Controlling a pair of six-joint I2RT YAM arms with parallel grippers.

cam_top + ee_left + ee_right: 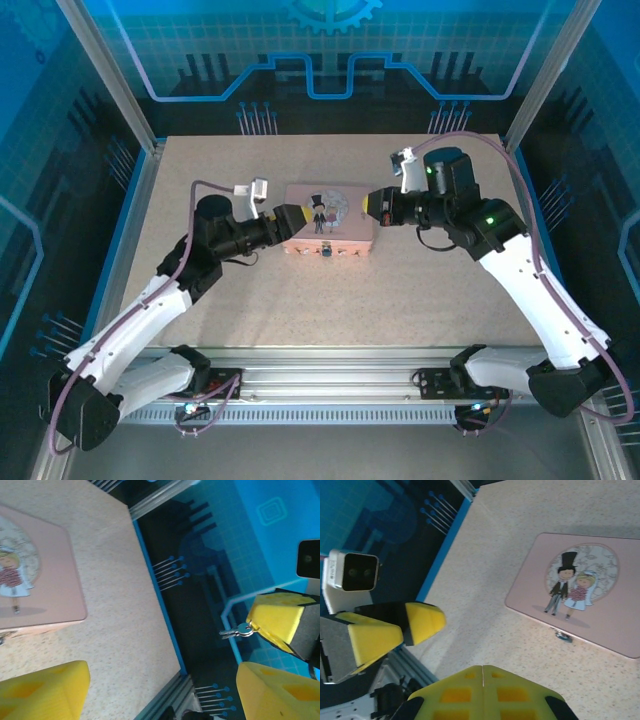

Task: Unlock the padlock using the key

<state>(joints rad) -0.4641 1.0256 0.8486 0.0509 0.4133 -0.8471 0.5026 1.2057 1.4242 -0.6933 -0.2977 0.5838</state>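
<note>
Little of the job was done. The right gripper (370, 205) was clenched on the key (235, 631) — thin bright metal on a small ring, pinched between yellow foam pads — well apart from the padlock (564, 636). That tiny dark lock sat, apparently unopened, at the front edge of the pink tin (328, 222), a smooth, round-cornered box on the speckled table (250, 300). The left gripper (288, 215) stood released beside the tin; inserting and turning remained.

Setting: a robotics lab test cell. A speckled tabletop (300, 300) sits inside aluminium frame posts (100, 70) and blue circuit-pattern wall panels (330, 50). The white left arm (130, 325) and right arm (540, 290) are bolted to a slotted aluminium rail (330, 380) at the near edge.
</note>
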